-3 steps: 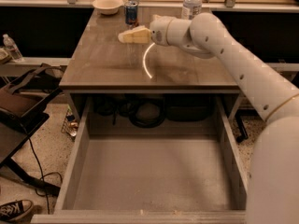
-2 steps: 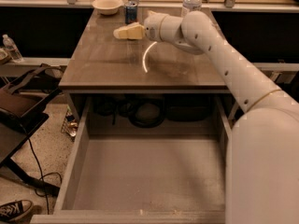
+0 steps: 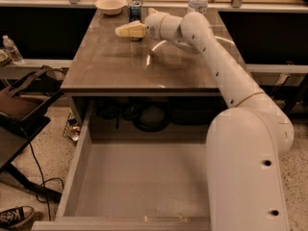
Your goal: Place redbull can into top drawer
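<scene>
While near the redbull can (image 3: 135,9) — gripper (image 3: 118,31).

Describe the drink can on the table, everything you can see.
The can is small, slim and metal-looking, dark blue with a silver top. It stands upright near the far edge of the brown table, beside a white bowl. The tool crosses in front of its lower part; whether they touch cannot be told.
</scene>
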`<action>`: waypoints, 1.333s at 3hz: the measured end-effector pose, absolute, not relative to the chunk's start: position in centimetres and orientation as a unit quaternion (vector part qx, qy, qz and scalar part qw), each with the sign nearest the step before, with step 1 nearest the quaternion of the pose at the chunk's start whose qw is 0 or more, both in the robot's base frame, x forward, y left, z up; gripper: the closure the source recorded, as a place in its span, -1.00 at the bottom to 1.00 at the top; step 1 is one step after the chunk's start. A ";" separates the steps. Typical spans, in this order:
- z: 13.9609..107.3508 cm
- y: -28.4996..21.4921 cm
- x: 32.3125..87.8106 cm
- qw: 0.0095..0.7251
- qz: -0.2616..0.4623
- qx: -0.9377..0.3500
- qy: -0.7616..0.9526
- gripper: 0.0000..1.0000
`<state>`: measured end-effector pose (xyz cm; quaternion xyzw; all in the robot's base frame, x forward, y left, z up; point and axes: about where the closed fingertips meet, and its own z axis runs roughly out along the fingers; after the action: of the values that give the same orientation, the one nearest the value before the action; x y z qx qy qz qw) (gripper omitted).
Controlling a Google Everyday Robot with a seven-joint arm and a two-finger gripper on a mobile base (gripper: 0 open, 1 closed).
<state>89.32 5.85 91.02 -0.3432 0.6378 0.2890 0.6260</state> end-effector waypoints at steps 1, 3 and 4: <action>90.3 5.8 90.9 0.625 0.282 -0.343 0.642 -0.50; 90.4 6.2 91.0 0.625 0.283 -0.344 0.641 0.43; 90.2 6.8 91.0 0.623 0.286 -0.346 0.641 1.00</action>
<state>90.95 6.82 90.20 -0.3460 0.6407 0.2859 0.6229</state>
